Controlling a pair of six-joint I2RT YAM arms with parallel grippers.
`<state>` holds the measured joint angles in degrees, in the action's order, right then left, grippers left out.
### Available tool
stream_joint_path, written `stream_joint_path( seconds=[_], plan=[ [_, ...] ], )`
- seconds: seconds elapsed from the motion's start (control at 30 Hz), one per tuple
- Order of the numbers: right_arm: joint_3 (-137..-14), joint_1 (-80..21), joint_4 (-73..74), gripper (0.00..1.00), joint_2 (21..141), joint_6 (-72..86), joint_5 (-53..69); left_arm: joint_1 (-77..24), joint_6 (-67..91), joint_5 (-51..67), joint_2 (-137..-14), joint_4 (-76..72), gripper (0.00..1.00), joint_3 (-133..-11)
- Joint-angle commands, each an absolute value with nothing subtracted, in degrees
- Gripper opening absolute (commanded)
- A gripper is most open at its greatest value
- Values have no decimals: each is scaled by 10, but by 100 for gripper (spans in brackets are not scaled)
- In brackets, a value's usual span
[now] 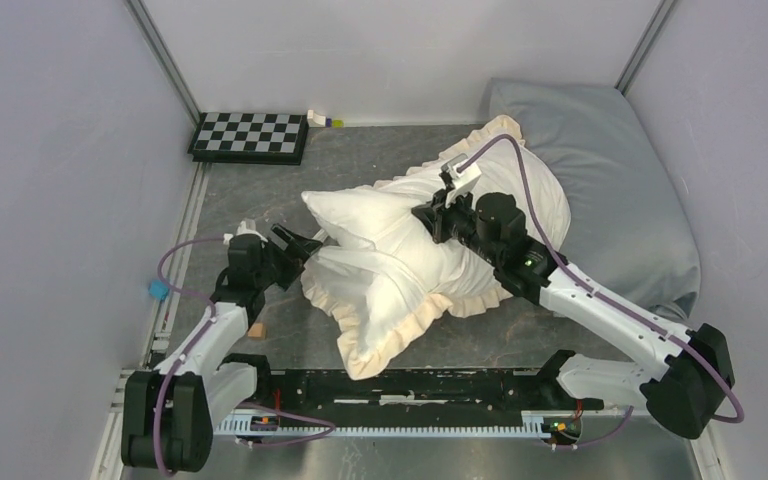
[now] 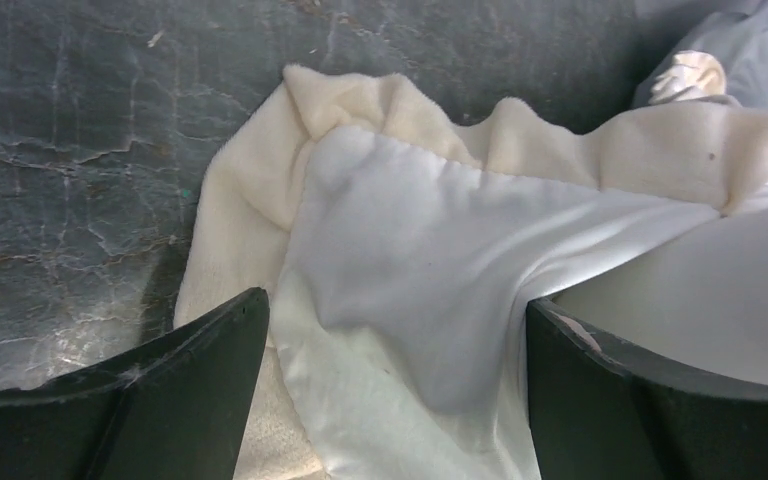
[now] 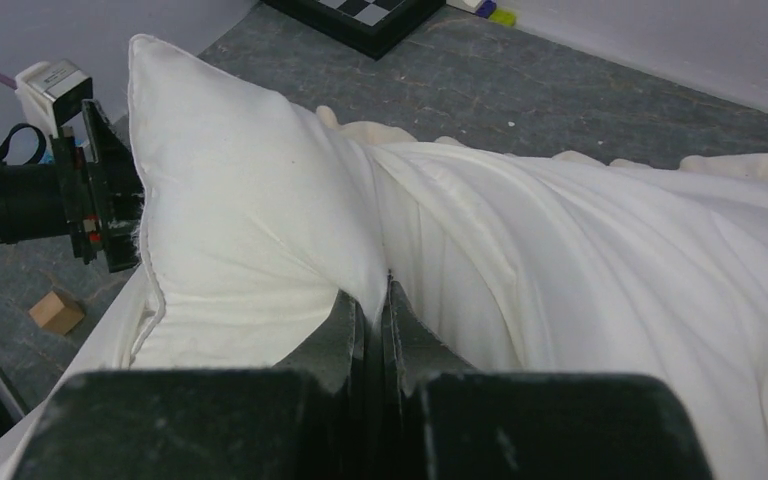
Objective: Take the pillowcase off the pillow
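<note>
The white pillow [image 1: 360, 212] lies mid-table, its bare left corner sticking out of the cream frilled pillowcase [image 1: 390, 310]. My right gripper [image 1: 432, 220] rests on top of it. In the right wrist view the right gripper [image 3: 378, 292] is shut, pinching a fold of white cloth where the pillow corner [image 3: 240, 200] meets the wrinkled pillowcase [image 3: 610, 260]. My left gripper [image 1: 302, 245] is open at the case's left edge. In the left wrist view the left gripper [image 2: 395, 335] has its jaws wide apart over the case's white lining and cream frill [image 2: 250, 200]. No dark grey face shows.
A pale blue-grey pillow [image 1: 610, 170] lies at the back right against the wall. A checkerboard [image 1: 250, 136] and small bits [image 1: 322, 120] sit at the back left. A small wooden block [image 1: 257, 328] lies by the left arm and also shows in the right wrist view [image 3: 57, 310].
</note>
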<state>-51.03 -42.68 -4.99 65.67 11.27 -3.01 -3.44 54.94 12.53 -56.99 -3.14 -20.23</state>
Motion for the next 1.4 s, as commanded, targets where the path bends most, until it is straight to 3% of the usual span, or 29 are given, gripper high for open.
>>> stream_joint_path(
  seconds=[0.0,0.2,0.33,0.57,0.97,1.07,1.37],
  plan=[
    [-541,-375,-90,0,615,90,-233,-17,514,99,-532,28,94,-200],
    [-531,-374,-107,0,606,111,-242,-18,517,166,-448,-15,93,-178],
    [-545,-374,-110,0,638,118,-182,-46,504,255,-418,-40,85,-201],
    [-571,-374,-136,0,708,142,-145,-239,438,106,-391,95,90,-293],
    [-562,-374,-160,0,724,128,-224,-244,445,31,-256,320,94,-401],
    [-562,-374,-159,0,720,122,-224,-244,434,37,-253,378,100,-456],
    [-560,-374,-163,0,713,113,-174,-244,433,95,-273,416,100,-539]
  ],
)
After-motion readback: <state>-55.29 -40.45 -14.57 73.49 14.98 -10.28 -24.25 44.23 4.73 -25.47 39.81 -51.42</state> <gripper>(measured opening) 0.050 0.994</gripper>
